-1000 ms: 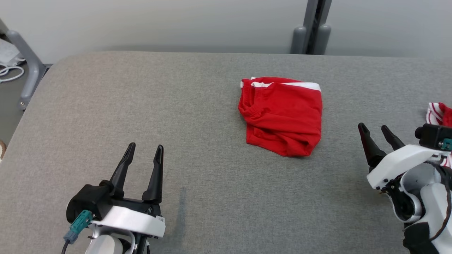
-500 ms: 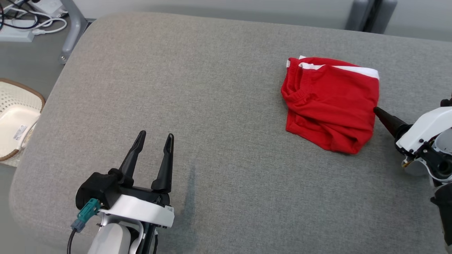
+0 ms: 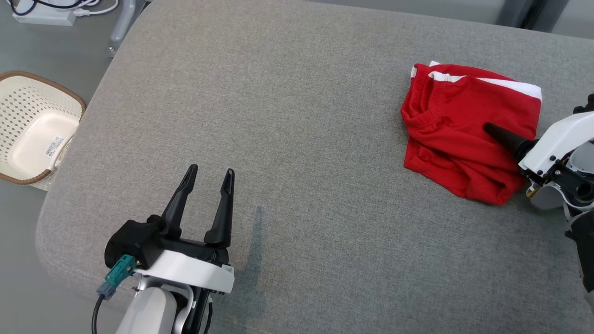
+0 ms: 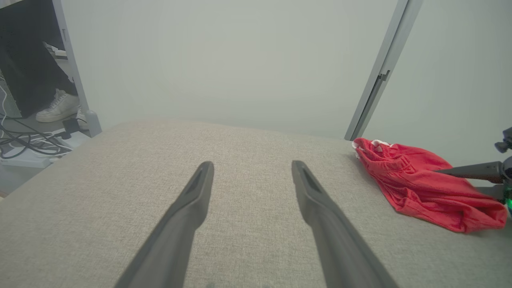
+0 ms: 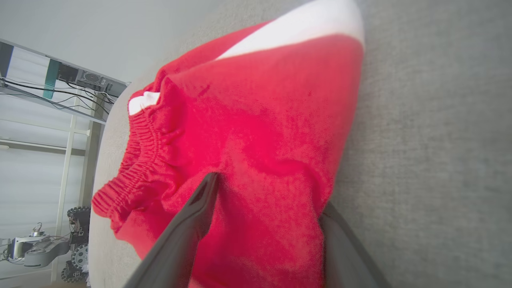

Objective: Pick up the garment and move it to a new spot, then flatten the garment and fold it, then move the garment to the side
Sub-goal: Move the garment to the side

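- The left gripper (image 3: 211, 170): fingers apart, holding nothing, over the near-left corner of the grey padded table (image 3: 325, 139).
- The right gripper (image 5: 269, 192): fingers apart, not clamped; one lies atop the red garment (image 3: 464, 116), the other at its right margin.
- The red garment: crumpled, towards the far-right corner.

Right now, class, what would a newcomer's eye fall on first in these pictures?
The red garment on the right side of the grey table stands out first. The right gripper is at its edge, open, with one finger over the cloth. The left gripper is open over bare table, with a white basket on the floor beyond.
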Available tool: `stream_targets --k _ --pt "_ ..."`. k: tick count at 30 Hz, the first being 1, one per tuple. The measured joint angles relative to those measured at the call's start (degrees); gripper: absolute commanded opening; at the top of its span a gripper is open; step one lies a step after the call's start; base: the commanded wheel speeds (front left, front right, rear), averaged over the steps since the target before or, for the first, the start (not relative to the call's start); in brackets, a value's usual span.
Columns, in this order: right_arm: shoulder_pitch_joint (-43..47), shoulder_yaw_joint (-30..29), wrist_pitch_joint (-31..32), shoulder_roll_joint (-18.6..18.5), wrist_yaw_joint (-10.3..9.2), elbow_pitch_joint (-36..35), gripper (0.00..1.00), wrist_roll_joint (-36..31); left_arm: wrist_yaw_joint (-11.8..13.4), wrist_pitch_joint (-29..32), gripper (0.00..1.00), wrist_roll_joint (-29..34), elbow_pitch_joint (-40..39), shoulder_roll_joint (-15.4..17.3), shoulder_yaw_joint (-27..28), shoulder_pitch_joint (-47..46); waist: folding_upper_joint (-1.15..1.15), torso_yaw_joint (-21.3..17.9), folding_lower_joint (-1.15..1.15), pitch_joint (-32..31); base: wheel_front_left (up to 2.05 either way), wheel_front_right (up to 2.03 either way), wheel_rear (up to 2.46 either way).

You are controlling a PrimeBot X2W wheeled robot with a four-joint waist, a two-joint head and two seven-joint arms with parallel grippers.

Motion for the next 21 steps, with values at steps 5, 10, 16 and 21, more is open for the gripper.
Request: stream_targets --k 5,10,16,21 --pt "-2.5 0.6 0.31 0.36 0.01 2.94 0.45 -0.18 0.29 0.0 1.0 -0.36 -0.08 -0.02 -0.33 -0.54 0.0 0.52 0.0 0.58 0.0 0.0 0.0" --pt "-2.91 3.89 0.21 0.41 0.0 2.96 0.0 -0.51 0.48 0.0 1.0 -0.48 0.05 -0.01 -0.58 -0.58 0.0 0.6 0.0 0.54 0.0 0.0 0.0" --pt "-2.35 9.55 -4.13 -1.88 0.0 0.67 0.0 -3.45 0.01 0.0 1.0 0.08 1.21 -0.01 -1.92 -0.79 0.0 -0.31 0.0 -0.16 0.0 0.0 0.0" --pt "-1.77 18.66 -7.11 -5.59 0.0 -2.77 0.0 -8.43 -0.59 0.0 1.0 0.25 1.55 0.01 -2.14 -0.93 0.0 -2.97 0.0 -0.98 0.0 0.0 0.0"
